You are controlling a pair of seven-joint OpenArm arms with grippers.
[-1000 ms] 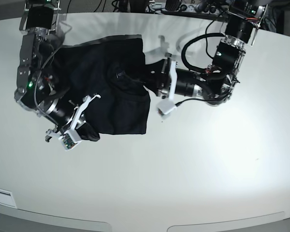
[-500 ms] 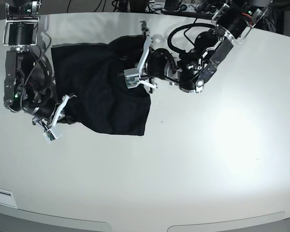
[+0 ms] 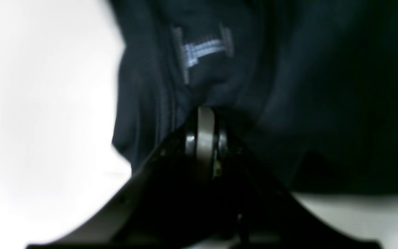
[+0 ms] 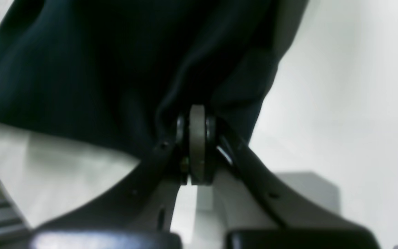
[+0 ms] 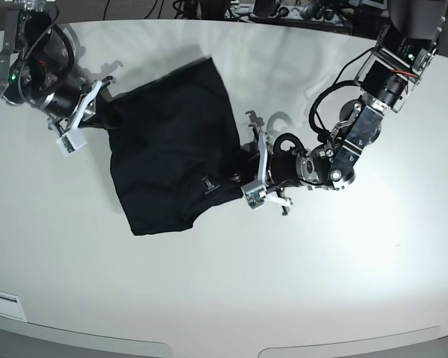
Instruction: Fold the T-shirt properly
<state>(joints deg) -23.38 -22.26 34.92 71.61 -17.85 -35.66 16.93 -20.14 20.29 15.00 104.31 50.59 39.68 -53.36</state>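
**2 end effectors hold the T-shirt stretched across the worktop**

Taking the T-shirt as the landmark and reading the base view from left to right: the right end effector sits at the shirt's upper-left corner, its jaws closed on a pinch of black cloth. The right wrist view confirms this, with fabric gathered into the closed tips and hanging away in folds. This corner appears lifted well off the white worktop, probably so the cloth can be drawn taut rather than dragged.

The T-shirt itself lies in the upper-left middle of the worktop as 1 dark, roughly 4-sided mass, wider at the top and narrowing toward its lower-left edge. A small pale label shows near its lower-right part, which suggests the neckline sits on that side.

At the shirt's right edge, just beside the label, the left end effector is likewise clamped on cloth. The left wrist view, though blurred, shows the closed tips buried in fabric directly below the label, so the grip seems to be at or near the collar.

With 2 opposite points held, the arms seem placed to spread the garment or carry 1 side over the other. The shirt looks bunched and not yet neatly folded.
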